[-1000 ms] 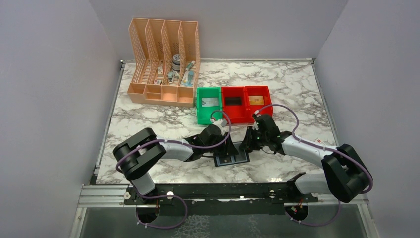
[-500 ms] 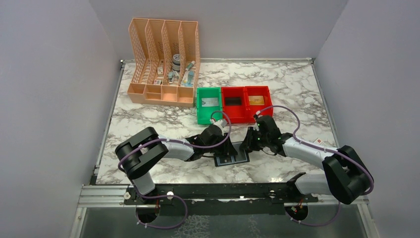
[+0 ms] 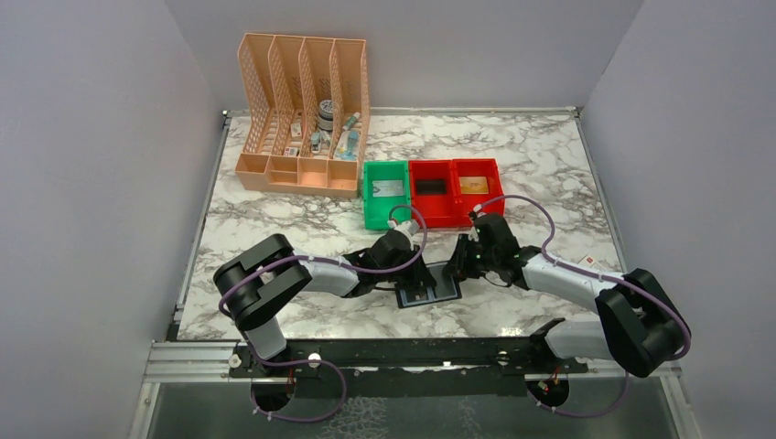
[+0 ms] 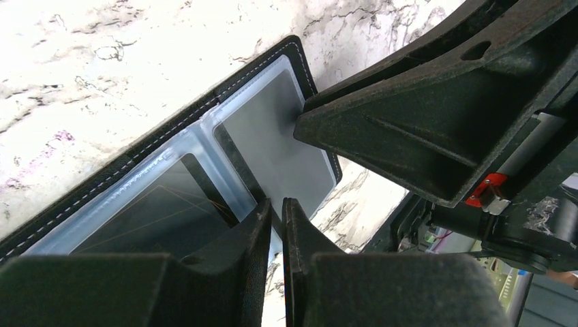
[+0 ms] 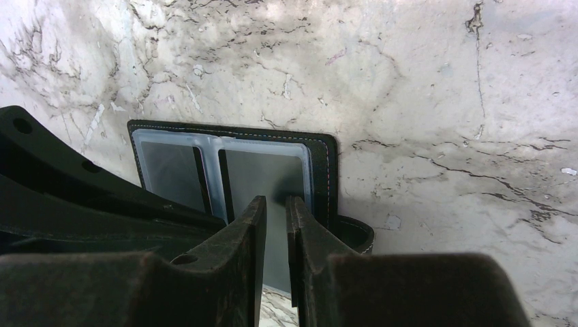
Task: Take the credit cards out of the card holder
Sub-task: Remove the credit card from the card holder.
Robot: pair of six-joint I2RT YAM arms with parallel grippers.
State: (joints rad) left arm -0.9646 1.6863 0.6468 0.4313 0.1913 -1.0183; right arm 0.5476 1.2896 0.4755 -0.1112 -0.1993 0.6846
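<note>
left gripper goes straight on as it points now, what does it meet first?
The card holder, at its clear inner pocket, right ahead of the left gripper. They may be touching; depth is unclear.

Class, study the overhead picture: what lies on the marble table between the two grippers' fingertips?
The open card holder lies flat there, between the left gripper and right gripper; the top external view shows it.

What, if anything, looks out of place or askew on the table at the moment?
A small white card with a red mark lies alone near the table's right edge, apart from the open card holder. Nothing looks spilled or damaged.
</note>
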